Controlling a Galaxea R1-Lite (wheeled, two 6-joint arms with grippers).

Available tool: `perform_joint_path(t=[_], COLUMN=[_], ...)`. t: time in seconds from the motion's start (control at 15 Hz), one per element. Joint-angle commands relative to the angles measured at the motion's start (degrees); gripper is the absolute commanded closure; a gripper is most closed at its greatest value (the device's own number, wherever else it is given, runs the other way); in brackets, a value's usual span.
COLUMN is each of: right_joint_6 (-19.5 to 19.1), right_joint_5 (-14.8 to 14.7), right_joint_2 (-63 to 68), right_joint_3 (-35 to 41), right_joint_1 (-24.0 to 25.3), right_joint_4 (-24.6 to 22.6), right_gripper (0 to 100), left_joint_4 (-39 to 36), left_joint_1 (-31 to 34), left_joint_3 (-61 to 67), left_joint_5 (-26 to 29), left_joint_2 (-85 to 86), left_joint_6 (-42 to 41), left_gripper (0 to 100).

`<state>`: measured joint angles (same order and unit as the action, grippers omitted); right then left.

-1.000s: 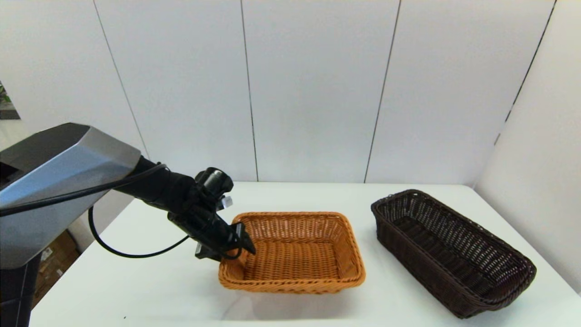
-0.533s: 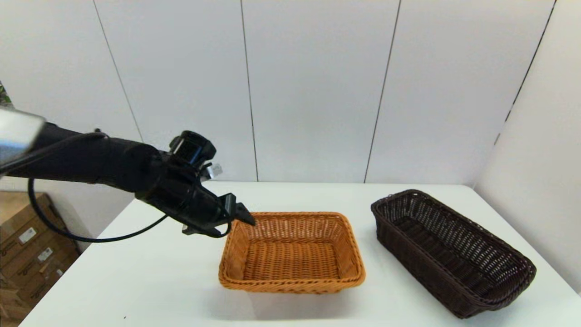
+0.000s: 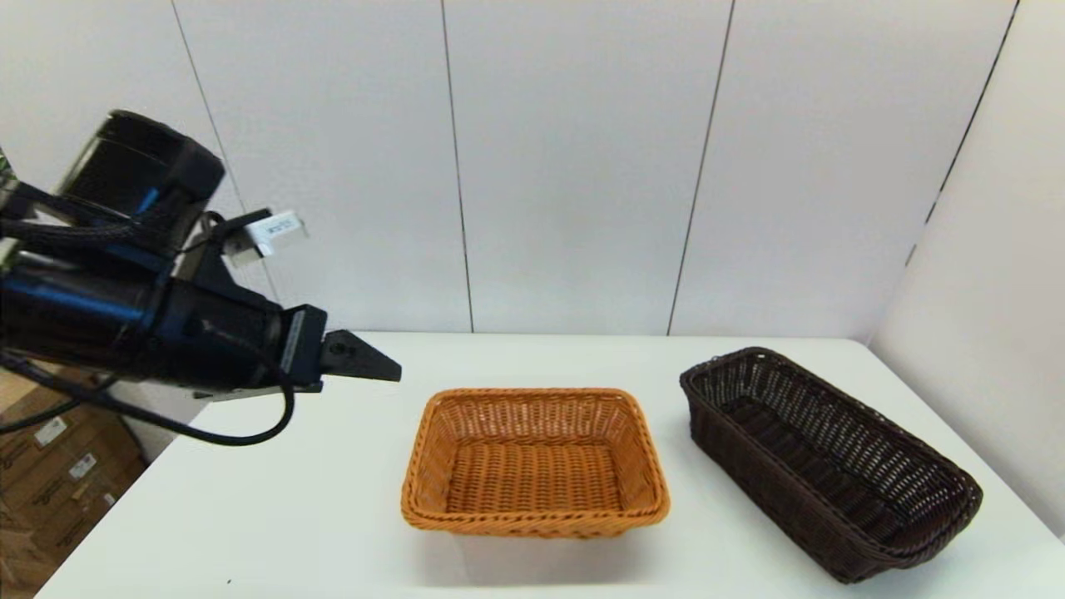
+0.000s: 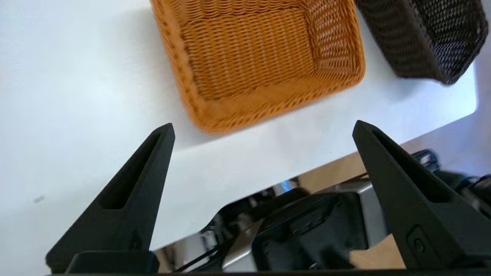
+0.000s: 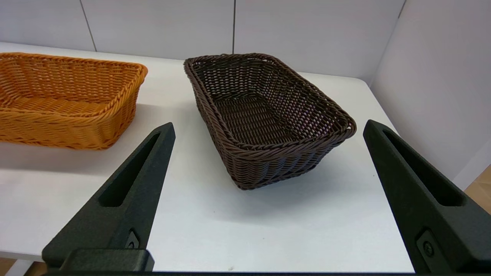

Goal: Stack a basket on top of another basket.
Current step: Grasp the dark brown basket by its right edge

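On my far left, the left gripper (image 3: 366, 366) hangs in the air, up and to the left of the orange basket (image 3: 535, 462), touching nothing. My left wrist feed shows its fingers (image 4: 126, 199) spread wide with nothing between them, looking down past the orange basket (image 4: 257, 57) and over the near edge of the table (image 4: 76, 96). The orange basket sits flat and upright on the table (image 3: 274, 507) near its middle, open side up and empty. Right of the orange basket, with a strip of bare tabletop between them, lies the dark basket (image 3: 828, 462); it is also upright and empty, and it is turned at an angle so its long side runs from the back of the table toward the front right corner. The two baskets do not touch, and neither sits on the other. In the right wrist feed the right gripper (image 5: 268, 195) is low at the front of the table, to the right of the orange basket (image 5: 69, 99), its fingers (image 5: 122, 199) wide apart and empty, facing the near short end of the dark basket (image 5: 268, 115) but clear of it. I cannot see this arm in the head feed.
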<state>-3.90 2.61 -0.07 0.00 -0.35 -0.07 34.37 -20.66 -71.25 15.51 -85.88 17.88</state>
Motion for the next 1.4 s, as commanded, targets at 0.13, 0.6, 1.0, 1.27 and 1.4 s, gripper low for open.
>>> perform_joint_path(t=[0.13,0.6,1.0,1.27,1.4], right_joint_6=[-0.05,-0.05,-0.05,-0.05,-0.05], right_joint_5=[0.03,0.03,0.03,0.03,0.03], right_joint_2=[0.07,0.07,0.07,0.07,0.07], right_joint_3=[-0.09,0.0,0.0,0.0,0.0], right_joint_1=[0.0,0.0,0.0,0.0,0.0], right_joint_4=[-0.01,-0.01,-0.1,-0.01,-0.1], right_gripper=[0,0,0,0,0], left_joint_4=[2.46,-1.58,-7.38,-12.83,-13.1], left_joint_1=[-0.08,10.47,15.21,19.34,21.37], left_joint_3=[7.88,23.35,37.68,47.79,49.72], left_joint_5=[-7.51,-16.56,-16.39,-12.43,-12.08], left_joint_2=[16.45,36.93,58.37,71.56,74.81], left_joint_6=[-4.08,-23.95,-31.51,-31.24,-31.07], left_gripper=[0,0,0,0,0])
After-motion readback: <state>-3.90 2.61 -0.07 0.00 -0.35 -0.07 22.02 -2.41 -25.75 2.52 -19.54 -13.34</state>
